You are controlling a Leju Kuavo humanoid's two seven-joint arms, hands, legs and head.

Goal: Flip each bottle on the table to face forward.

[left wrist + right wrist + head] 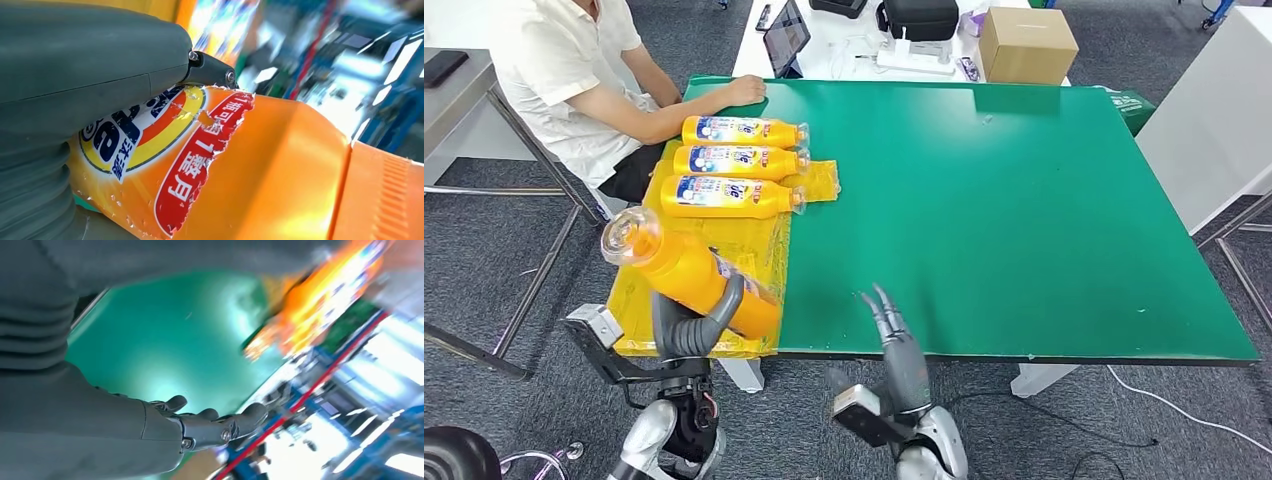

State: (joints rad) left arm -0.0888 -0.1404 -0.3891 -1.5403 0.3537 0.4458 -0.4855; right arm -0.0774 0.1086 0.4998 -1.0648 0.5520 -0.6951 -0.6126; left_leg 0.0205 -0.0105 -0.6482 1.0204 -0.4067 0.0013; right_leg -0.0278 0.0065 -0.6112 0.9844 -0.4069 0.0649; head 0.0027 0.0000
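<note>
My left hand (692,325) grips an orange bottle (686,272) lifted off the yellow mat (759,240), tilted with its clear cap end (628,235) up and to the left. In the left wrist view the bottle's label (165,150) sits just beyond my thumb (90,70). Three more orange bottles lie side by side on the mat further back, labels up, caps to the right: the far one (742,131), the middle one (738,161) and the near one (729,196). My right hand (896,345) hovers open over the table's front edge, its fingers (220,425) stretched out and holding nothing.
A person (574,70) in a white shirt sits at the far left corner, one hand (746,90) resting on the green table (1024,210). Behind it a white table carries a tablet (785,37), a cardboard box (1026,44) and a black bag (921,17).
</note>
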